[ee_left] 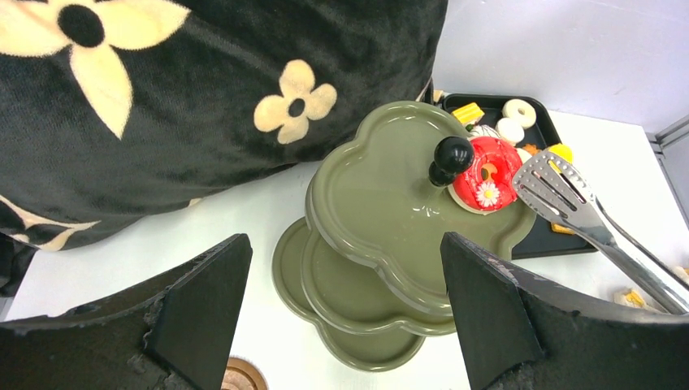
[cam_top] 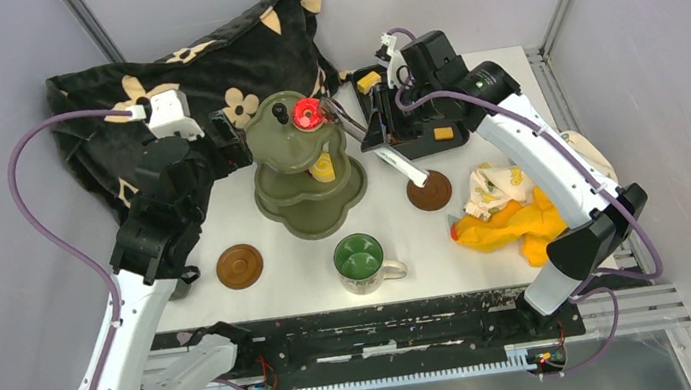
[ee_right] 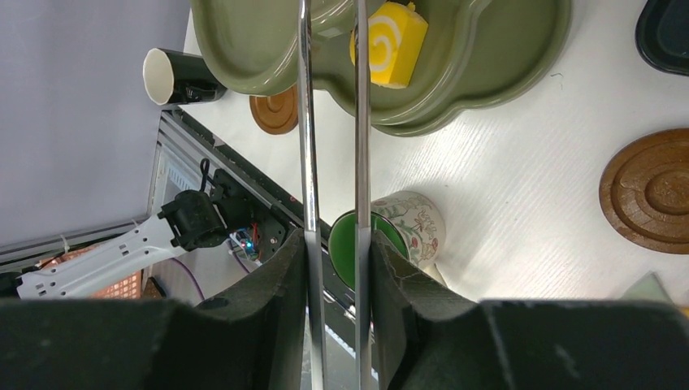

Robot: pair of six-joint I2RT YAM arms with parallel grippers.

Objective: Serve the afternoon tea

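The olive-green three-tier stand (cam_top: 308,210) (ee_left: 382,211) (ee_right: 496,65) stands mid-table with a black knob (cam_top: 279,113) (ee_left: 452,154). A red donut (cam_top: 307,112) (ee_left: 487,172) lies on its top tier, beside the knob. A yellow roll cake (cam_top: 322,168) (ee_right: 388,42) sits on a lower tier. My right gripper (cam_top: 382,135) (ee_right: 335,264) is shut on metal tongs (cam_top: 344,120) (ee_left: 561,191) (ee_right: 307,146), whose tip is right beside the donut. My left gripper (cam_top: 229,145) (ee_left: 345,317) hangs open and empty left of the stand. The green-lined mug (cam_top: 361,258) (ee_right: 402,227) stands near the front.
A black tray (cam_top: 416,150) (ee_left: 479,101) to the right of the stand holds more pastries (cam_top: 368,81) (ee_left: 518,110). Brown saucers lie at front left (cam_top: 239,265) (ee_right: 275,112) and right of the stand (cam_top: 430,191) (ee_right: 650,191). A yellow cloth (cam_top: 517,223) lies right; a flowered black pillow (cam_top: 204,72) (ee_left: 203,89) lies back left.
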